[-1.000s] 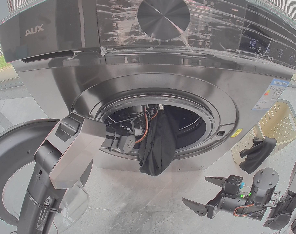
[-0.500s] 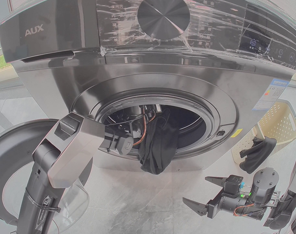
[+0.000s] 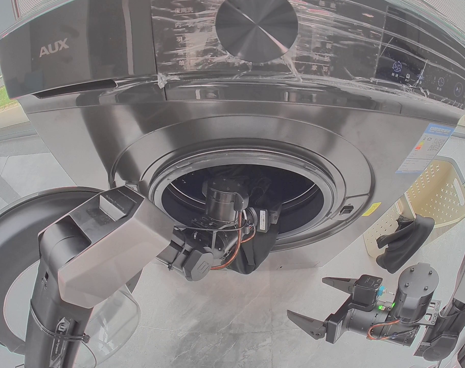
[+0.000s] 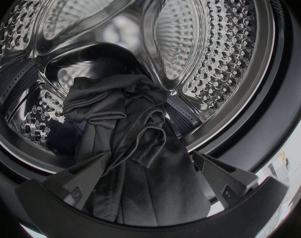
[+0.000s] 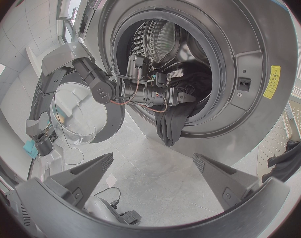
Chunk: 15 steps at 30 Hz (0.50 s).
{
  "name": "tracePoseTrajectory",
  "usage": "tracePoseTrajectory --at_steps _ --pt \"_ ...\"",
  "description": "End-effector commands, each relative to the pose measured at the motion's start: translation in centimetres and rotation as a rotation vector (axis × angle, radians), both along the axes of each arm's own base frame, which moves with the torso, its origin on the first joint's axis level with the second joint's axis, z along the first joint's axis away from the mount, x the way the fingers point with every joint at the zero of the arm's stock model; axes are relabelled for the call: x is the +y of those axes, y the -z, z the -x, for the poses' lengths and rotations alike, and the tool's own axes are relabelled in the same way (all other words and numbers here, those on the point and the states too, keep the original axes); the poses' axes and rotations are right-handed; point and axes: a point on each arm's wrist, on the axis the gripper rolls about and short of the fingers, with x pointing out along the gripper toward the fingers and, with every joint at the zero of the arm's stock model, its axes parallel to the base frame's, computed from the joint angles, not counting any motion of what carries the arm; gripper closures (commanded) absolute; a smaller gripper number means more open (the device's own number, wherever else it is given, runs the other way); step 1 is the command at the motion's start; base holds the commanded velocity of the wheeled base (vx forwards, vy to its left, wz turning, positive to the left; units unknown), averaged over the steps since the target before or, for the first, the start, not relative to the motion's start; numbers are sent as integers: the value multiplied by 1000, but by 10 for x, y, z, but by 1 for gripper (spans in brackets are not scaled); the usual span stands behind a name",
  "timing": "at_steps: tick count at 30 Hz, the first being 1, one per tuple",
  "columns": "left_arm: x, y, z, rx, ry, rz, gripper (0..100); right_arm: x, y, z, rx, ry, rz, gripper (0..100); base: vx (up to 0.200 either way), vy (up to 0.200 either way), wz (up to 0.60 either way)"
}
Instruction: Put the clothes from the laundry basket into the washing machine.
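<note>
Black garment (image 4: 147,185) astride washing machine (image 3: 294,123) rim, bunched inside between left gripper's (image 4: 150,154) spread fingers; right gripper (image 5: 152,156) agape.

The washing machine (image 3: 232,113) is being viewed from above by the head camera; its drum (image 4: 196,50) is being looked into closely from the left wrist and framed from farther off by the right wrist

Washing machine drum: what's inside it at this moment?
A black garment lies bunched in the drum, its lower part draped out over the door rim. Whatever lies beneath it is covered.
</note>
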Motion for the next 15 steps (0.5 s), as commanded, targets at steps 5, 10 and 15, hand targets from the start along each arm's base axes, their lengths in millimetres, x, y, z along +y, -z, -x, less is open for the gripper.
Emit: tracePoseTrajectory --at_steps 5,10,15 --pt "-2 31 -3 33 2 -30 100 0 0 0 -1 -1 -1 0 0 0 0" --pt "-6 20 -15 -23 -11 17 100 0 0 0 0 0 0 0 0 0 0" --pt "-1 -17 -35 -137 -62 105 100 0 0 0 -1 -1 -1 0 0 0 0"
